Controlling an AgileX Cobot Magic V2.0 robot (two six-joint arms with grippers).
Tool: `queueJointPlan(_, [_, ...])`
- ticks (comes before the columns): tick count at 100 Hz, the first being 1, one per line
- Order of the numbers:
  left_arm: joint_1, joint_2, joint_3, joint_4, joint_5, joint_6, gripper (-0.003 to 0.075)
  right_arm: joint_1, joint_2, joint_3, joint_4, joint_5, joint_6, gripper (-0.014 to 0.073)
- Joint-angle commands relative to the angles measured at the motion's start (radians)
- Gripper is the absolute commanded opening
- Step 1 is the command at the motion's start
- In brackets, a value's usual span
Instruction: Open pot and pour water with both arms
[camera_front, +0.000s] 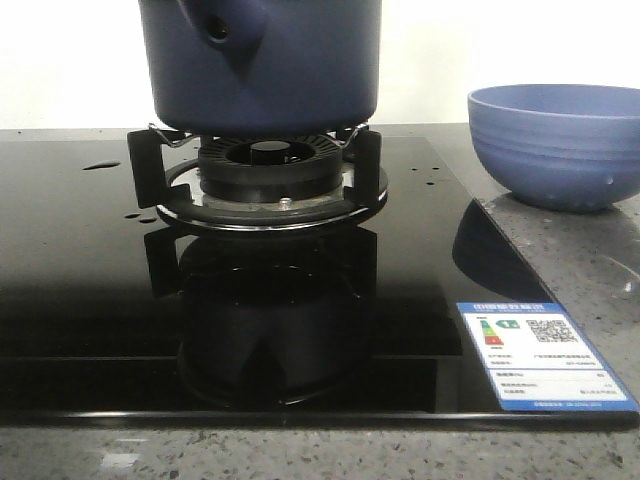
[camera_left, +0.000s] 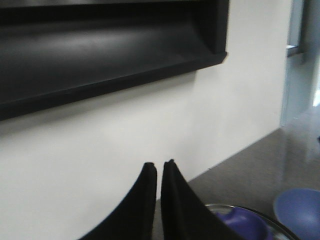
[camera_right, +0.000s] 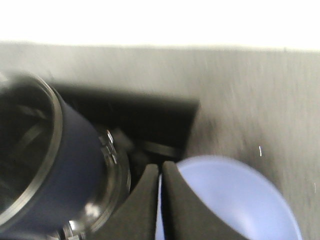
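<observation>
The dark navy pot (camera_front: 260, 70) stands on the burner stand (camera_front: 262, 170), with its hollow handle stub (camera_front: 218, 30) facing the front. In the right wrist view the pot (camera_right: 75, 170) has its glass lid on. Small water drops (camera_front: 100, 166) lie on the black hob. My right gripper (camera_right: 160, 165) is shut and empty, over the near rim of the periwinkle bowl (camera_right: 235, 200), beside the pot. My left gripper (camera_left: 159, 164) is shut and empty, raised and pointing at the white wall. Neither gripper shows in the front view.
The periwinkle bowl (camera_front: 560, 140) sits on the grey counter right of the black glass hob (camera_front: 80, 260). A blue label (camera_front: 540, 355) is stuck at the hob's front right corner. A black hood (camera_left: 100, 50) hangs on the wall. A glass-rimmed blue thing (camera_left: 240, 222) lies below my left gripper.
</observation>
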Motion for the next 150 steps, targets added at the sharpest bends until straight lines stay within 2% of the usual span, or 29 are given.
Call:
queueJointPlan(1, [0.004, -0.073, 0.015, -0.026, -0.151, -0.033, -0.002, 0.0, -0.107, 0.043, 0.122, -0.17, -0.099, -0.0046])
queueJointPlan(18, [-0.003, -0.217, 0.192, 0.032, -0.334, -0.033, -0.002, 0.0, -0.283, 0.267, 0.344, -0.29, -0.353, -0.0046])
queueJointPlan(29, [-0.074, -0.322, 0.36, 0.033, -0.494, -0.033, -0.0019, 0.0, -0.421, 0.444, 0.448, -0.306, -0.492, -0.0046])
queueJointPlan(34, [-0.119, -0.367, 0.431, 0.035, -0.536, -0.031, -0.0019, 0.0, -0.484, 0.522, 0.449, -0.323, -0.5, -0.0046])
queueJointPlan(49, [-0.225, -0.497, 0.63, 0.028, -0.54, -0.031, -0.0019, 0.0, -0.703, 0.742, 0.449, -0.366, -0.5, -0.0046])
queueJointPlan(71, [-0.243, -0.662, 0.812, -0.012, -0.54, -0.031, -0.0019, 0.0, -0.995, 0.97, 0.445, -0.374, -0.5, -0.0046])
queueJointPlan(97, [-0.243, -0.768, 0.898, -0.06, -0.533, -0.031, -0.0019, 0.0, -1.054, 1.088, 0.445, -0.363, -0.5, -0.0046])
queueJointPlan(150, [-0.243, -0.77, 0.908, -0.095, -0.515, -0.031, -0.0019, 0.0, -1.054, 1.1, 0.452, -0.325, -0.5, -0.0046])
